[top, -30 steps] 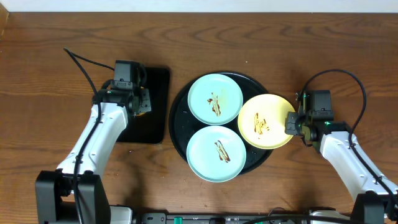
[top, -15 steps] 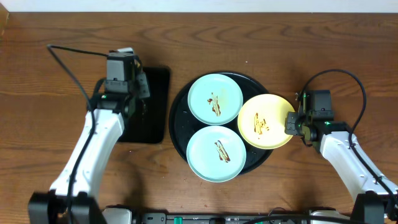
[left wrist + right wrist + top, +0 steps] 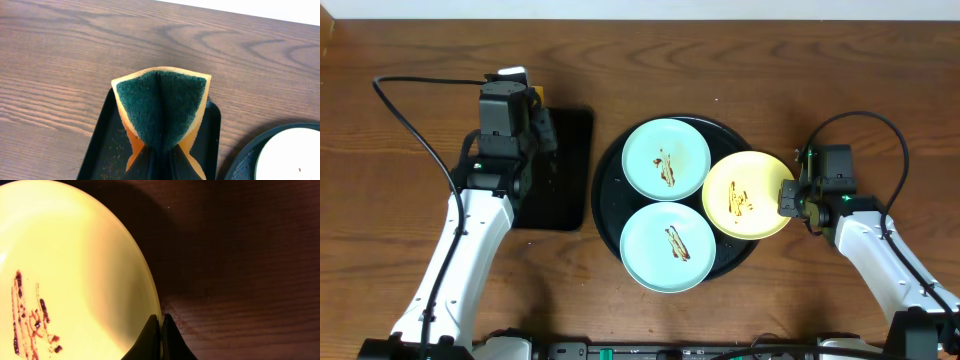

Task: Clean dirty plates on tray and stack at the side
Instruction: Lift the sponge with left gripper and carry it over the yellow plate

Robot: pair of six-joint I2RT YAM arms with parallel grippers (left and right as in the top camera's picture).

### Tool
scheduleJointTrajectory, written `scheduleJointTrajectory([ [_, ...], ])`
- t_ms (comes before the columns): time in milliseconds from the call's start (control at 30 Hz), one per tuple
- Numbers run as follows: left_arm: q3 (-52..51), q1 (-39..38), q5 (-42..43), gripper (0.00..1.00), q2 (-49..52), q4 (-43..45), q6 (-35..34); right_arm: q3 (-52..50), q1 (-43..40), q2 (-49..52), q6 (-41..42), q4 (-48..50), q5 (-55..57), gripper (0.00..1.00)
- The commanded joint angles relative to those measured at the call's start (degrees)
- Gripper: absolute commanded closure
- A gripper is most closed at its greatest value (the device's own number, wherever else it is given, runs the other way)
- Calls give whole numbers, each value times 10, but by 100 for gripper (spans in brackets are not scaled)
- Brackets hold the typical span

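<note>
A big round shiny black tray (image 3: 603,200) with a raised rim sat in the middle of the brown wooden tabletop (image 3: 740,50). Three small round plates lay on it, and each one had a brown sauce smear on it. One pale mint-blue plate (image 3: 645,145) was at the far side of the tray. A second pale mint-blue plate (image 3: 650,260) was at the near side, just beside the first. The pale yellow plate (image 3: 755,215) lay on the right side of the tray (its right edge stuck out past the rim, over the wood). The right fingers (image 3: 150,342) were pressed together on the edge of the yellow plate, pinching its thin rim. Just beside the round tray, on its left, lay a smaller flat black rectangle tray (image 3: 570,190). The left fingers (image 3: 150,170) were over that small tray, pinching an orange sponge with a dark green scrubbing side (image 3: 160,107). The sponge was squeezed so that it folded down the middle, and its green side faced the left wrist camera.
</note>
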Motion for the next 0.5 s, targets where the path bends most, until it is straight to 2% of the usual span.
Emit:
scheduleJointTrajectory([
  [0,8,-1,-5,92,-1,-10,0,10,3,2,-1,1,-3,99],
  [133,5,-1,-4,92,28,-46,-22,10,3,2,-1,1,-3,99],
  [467,5,-1,83,92,116,-106,-32,10,3,2,-1,-6,-3,99],
])
